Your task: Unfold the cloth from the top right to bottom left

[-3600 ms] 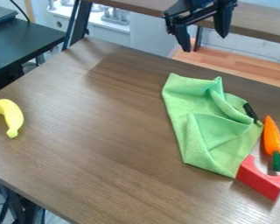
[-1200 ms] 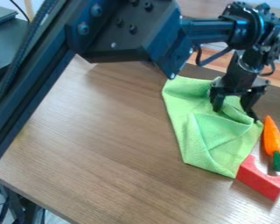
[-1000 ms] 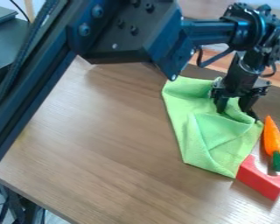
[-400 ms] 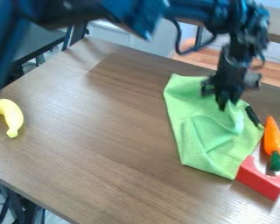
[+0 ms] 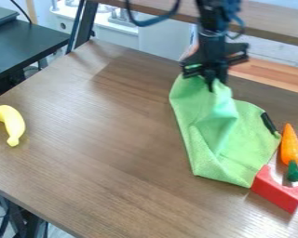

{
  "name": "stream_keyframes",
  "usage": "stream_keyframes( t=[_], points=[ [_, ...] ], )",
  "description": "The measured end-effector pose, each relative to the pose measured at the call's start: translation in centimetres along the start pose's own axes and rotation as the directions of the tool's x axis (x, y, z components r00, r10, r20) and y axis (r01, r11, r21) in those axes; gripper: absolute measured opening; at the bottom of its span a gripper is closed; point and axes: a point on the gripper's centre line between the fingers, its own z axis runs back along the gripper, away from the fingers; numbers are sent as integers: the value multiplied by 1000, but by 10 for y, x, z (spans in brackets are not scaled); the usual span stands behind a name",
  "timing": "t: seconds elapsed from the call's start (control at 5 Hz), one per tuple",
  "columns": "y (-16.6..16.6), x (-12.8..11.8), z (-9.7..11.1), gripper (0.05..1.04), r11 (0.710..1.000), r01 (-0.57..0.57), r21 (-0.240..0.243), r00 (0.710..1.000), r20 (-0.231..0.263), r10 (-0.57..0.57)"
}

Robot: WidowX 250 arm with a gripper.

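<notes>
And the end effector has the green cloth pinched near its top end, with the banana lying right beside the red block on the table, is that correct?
Not quite: in the camera view, it is the orange carrot that lies right beside the red block on the table. The end effector does have the green cloth pinched near its top end.

A lab or workshop, by the look: beyond the fingers [image 5: 209, 80], a second brown bench [image 5: 269, 23]; left of them in view, metallic fittings [image 5: 122, 17] on a white surface [image 5: 102, 21] and a black desk [image 5: 30, 42]
</notes>
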Motion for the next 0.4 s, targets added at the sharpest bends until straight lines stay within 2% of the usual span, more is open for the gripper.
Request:
stream_keyframes(
  t=[0.2, 0.4],
  points=[
    [34, 2, -8, 82, 999, 20, 33, 1000, -17, -20],
    [71, 6, -10, 82, 997, 45, 61, 999, -9, -45]
  ],
)
